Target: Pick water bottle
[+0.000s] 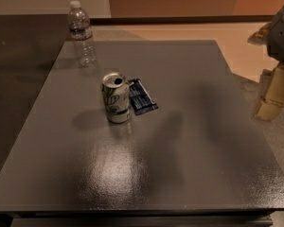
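Note:
The water bottle (82, 33) is a small clear plastic bottle with a white cap and a dark label band. It stands upright near the far left corner of the grey table (180, 141). My gripper (270, 103) hangs at the right edge of the view, beyond the table's right side. It is far from the bottle and holds nothing that I can see.
A white-and-green soda can (116, 98) stands upright left of the table's centre. A dark blue flat packet (141, 97) lies against its right side. A dark surface lies to the left of the table, and a light floor and an orange wall are behind it.

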Available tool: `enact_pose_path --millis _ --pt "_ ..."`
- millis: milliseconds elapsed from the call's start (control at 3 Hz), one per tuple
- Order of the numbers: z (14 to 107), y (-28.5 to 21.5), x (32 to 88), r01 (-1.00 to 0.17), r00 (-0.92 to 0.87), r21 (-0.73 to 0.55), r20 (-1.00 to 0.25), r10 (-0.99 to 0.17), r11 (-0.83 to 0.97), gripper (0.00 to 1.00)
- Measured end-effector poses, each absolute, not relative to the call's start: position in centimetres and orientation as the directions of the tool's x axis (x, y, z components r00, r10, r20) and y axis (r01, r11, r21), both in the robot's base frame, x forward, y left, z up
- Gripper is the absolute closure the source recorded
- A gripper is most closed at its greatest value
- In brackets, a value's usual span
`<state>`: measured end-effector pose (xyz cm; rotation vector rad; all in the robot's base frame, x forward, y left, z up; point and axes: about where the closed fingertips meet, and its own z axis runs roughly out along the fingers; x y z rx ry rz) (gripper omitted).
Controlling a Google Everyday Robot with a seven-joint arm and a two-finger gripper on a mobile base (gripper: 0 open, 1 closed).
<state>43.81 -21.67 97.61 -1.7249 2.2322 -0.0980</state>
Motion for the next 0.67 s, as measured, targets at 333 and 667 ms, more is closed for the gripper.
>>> enact_pose_path --millis 333,667 --pt "97.61 -21.67 43.81 -0.931 -0.222 -0.245 -0.207 -0.953 0.27 0.0" --pt "97.6 -21.6 44.04 -0.929 -0.225 -0.246 -0.211 -0.951 0.275 0.0"
